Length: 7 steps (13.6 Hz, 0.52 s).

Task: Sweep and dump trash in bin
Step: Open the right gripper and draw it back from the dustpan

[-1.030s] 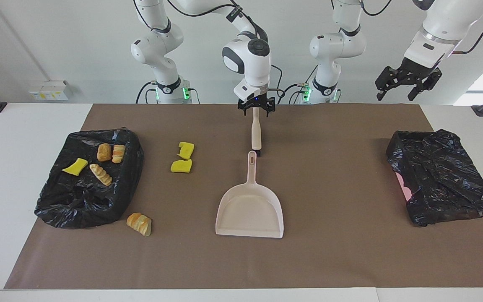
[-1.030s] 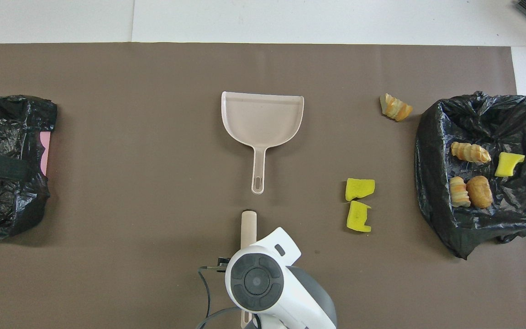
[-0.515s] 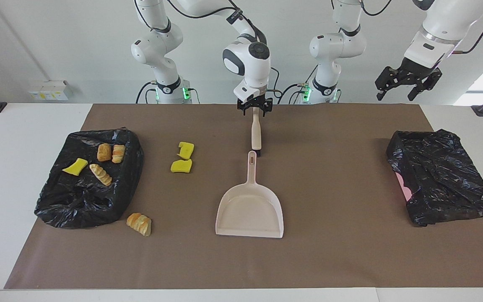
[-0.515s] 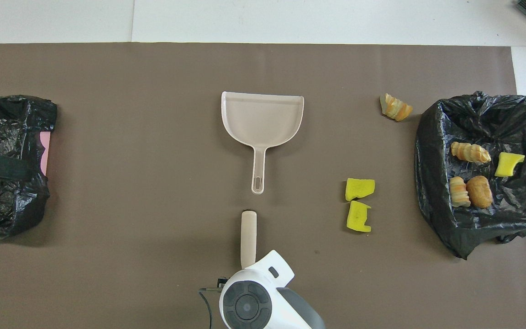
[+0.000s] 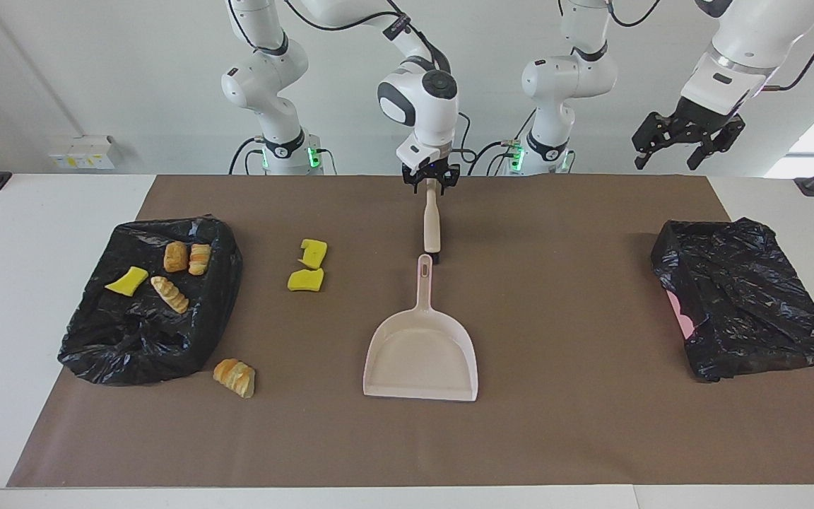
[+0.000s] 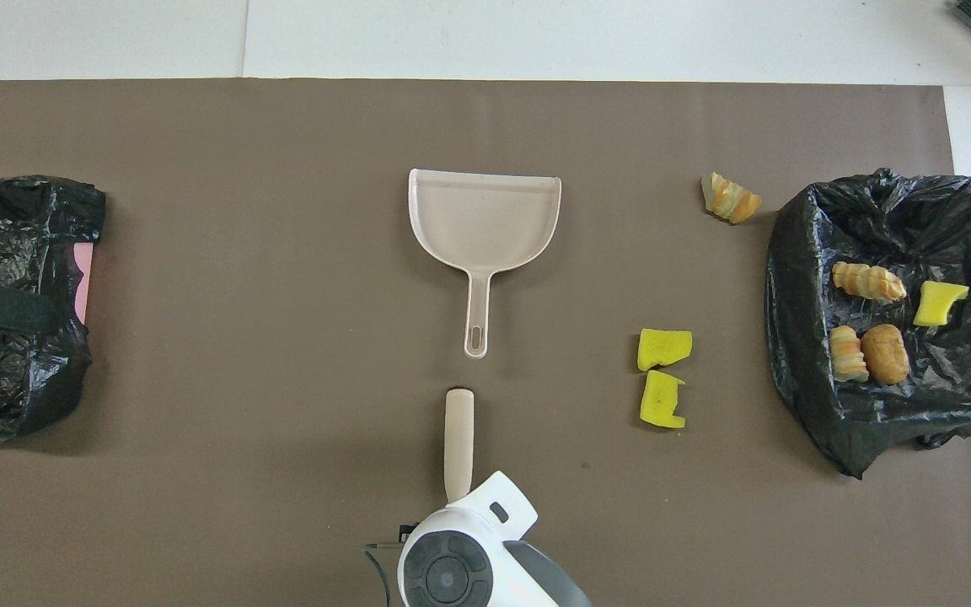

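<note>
With my right fingers (image 5: pixel 432 185) closing around the brush handle (image 5: pixel 432 225) and left fingers (image 5: pixel 686 145) open, waiting, an off-centre grip could skew the sweep past the yellow sponge pieces (image 5: pixel 307 266) beside the dustpan (image 5: pixel 421 357).

The white desk (image 5: pixel 39 233) carries a brown mat (image 5: pixel 562 424). On the mat: 1 dustpan (image 5: pixel 421 357), 1 brush handle (image 5: pixel 432 226), 2 yellow sponge pieces (image 5: pixel 308 265), 1 bread chunk (image 5: pixel 235 377), and 2 black bin bags, 1 at each end (image 5: pixel 145 332) (image 5: pixel 742 297).
</note>
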Available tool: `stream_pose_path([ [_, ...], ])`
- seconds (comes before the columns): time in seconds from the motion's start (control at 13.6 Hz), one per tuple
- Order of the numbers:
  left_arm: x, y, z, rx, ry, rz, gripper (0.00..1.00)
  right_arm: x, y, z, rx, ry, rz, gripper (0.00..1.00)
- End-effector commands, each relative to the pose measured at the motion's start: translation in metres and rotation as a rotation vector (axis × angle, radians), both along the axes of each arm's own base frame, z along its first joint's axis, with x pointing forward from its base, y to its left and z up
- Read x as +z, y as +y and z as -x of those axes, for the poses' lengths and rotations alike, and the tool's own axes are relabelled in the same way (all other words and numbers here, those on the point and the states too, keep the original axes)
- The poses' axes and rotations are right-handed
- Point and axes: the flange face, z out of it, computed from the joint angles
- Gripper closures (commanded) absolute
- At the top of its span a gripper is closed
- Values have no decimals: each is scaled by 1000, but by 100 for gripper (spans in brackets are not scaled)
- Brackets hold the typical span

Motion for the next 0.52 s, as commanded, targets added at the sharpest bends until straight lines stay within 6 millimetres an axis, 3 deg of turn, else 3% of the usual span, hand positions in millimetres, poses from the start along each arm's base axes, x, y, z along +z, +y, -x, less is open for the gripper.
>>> stream_pose_path([
  [0.0,3,4,1,-3,-9,-17,0,-3,-1,2,-31,5,-16,100],
  [0.44,3,4,1,-3,-9,-17,0,1,2,1,-30,7,-16,100],
])
